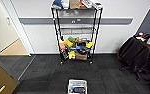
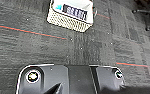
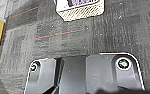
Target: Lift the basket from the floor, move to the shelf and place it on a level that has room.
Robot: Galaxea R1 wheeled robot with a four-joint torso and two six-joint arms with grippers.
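So, you had one basket sitting on the floor, dead ahead of the robot and well short of the shelf. It was small, rectangular and cream-white, with perforated woven-looking sides, a white rim, and something dark plus a bit of blue inside; both wrist views showed it the same way, apart from the arms. One shelf stood against the wall: black wire, four posts, stuff on top, colourful toys crowding the lower tiers. The level second from top looked bare. One dark chair stood off to the right. You couldn't tell either gripper's opening; nothing looked held.
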